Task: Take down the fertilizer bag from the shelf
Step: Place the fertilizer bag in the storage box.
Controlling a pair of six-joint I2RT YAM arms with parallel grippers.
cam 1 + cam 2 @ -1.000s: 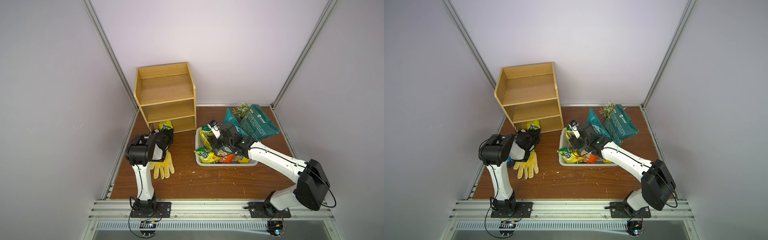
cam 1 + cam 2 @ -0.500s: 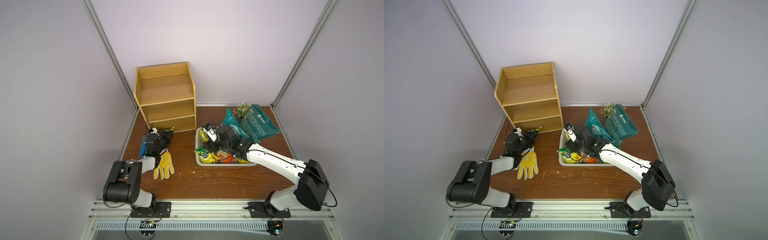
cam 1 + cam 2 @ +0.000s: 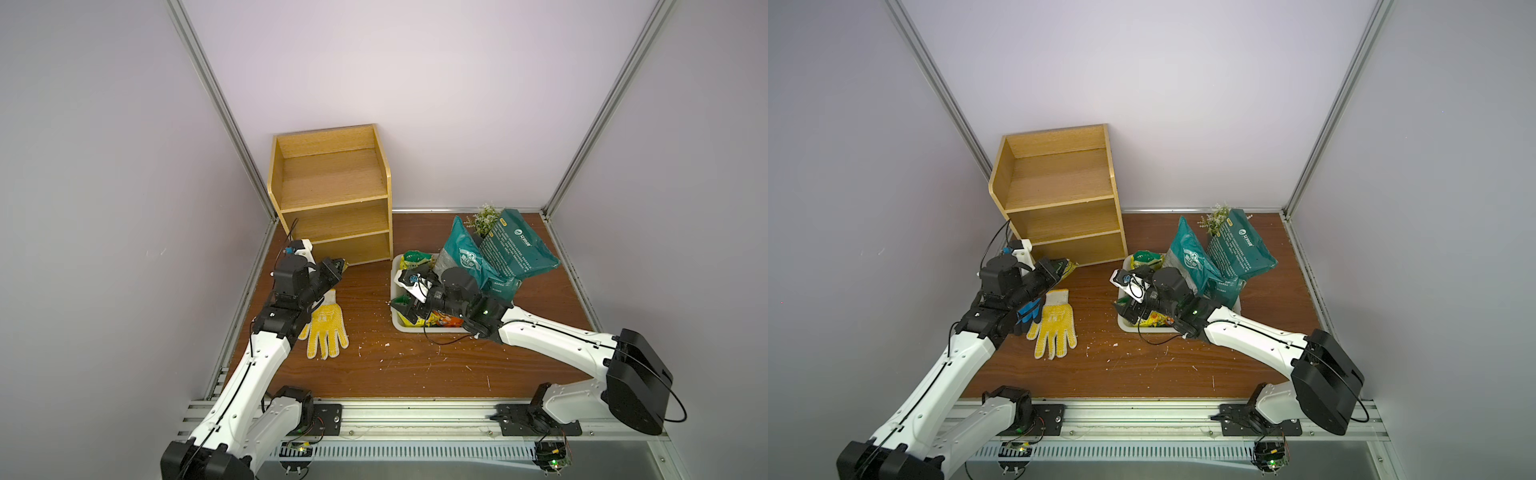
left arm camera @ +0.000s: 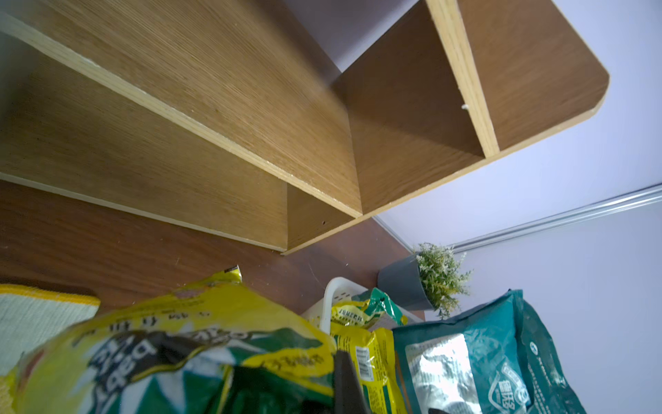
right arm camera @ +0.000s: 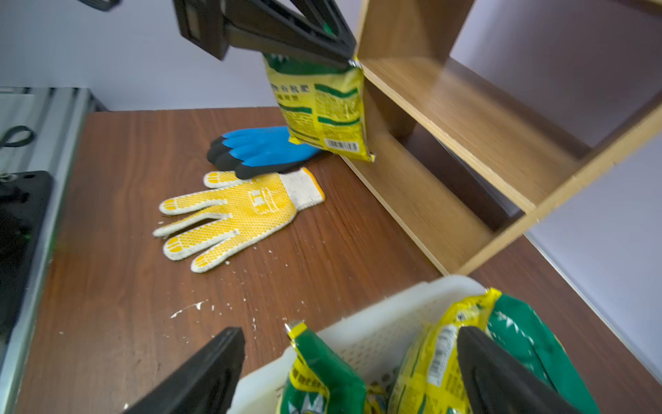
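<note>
Standing in the back corner is the wooden shelf (image 3: 332, 187). The white basket (image 5: 387, 308) sits near it, and the right gripper (image 5: 347, 362) hangs over the basket's edge with jaws wide apart. The yellow-green fertilizer bag (image 5: 322, 107) hangs just in front of the lowest tier, pinched tight by the left gripper (image 5: 345, 60).

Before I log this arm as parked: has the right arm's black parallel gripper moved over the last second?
Yes. Against the white perforated basket, the right gripper shifted from its far end to its near corner.
</note>
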